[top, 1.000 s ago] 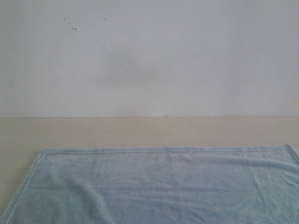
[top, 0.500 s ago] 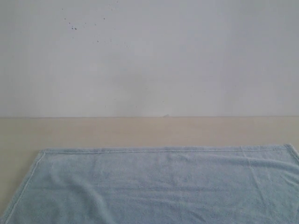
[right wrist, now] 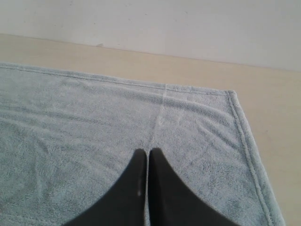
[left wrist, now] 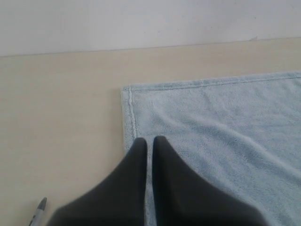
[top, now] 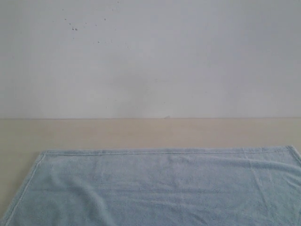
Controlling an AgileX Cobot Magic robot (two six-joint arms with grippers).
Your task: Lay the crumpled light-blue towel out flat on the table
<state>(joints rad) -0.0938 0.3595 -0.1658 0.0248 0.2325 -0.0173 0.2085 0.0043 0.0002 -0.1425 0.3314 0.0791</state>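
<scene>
The light-blue towel (top: 164,188) lies spread flat on the beige table (top: 141,133), its far hem straight and both far corners showing. Neither gripper appears in the exterior view. In the left wrist view my left gripper (left wrist: 149,141) is shut and empty, hovering over the towel (left wrist: 221,122) near its far left corner. In the right wrist view my right gripper (right wrist: 147,153) is shut with nothing in it, above the towel (right wrist: 94,117) inboard of the far right corner. A few shallow wrinkles run across the cloth. The barcode tag is out of view.
A white speckled wall (top: 150,56) rises behind the table. A pen tip (left wrist: 39,208) lies on the bare tabletop (left wrist: 56,117) beside the left arm. A band of table shows between the towel's far hem and the wall.
</scene>
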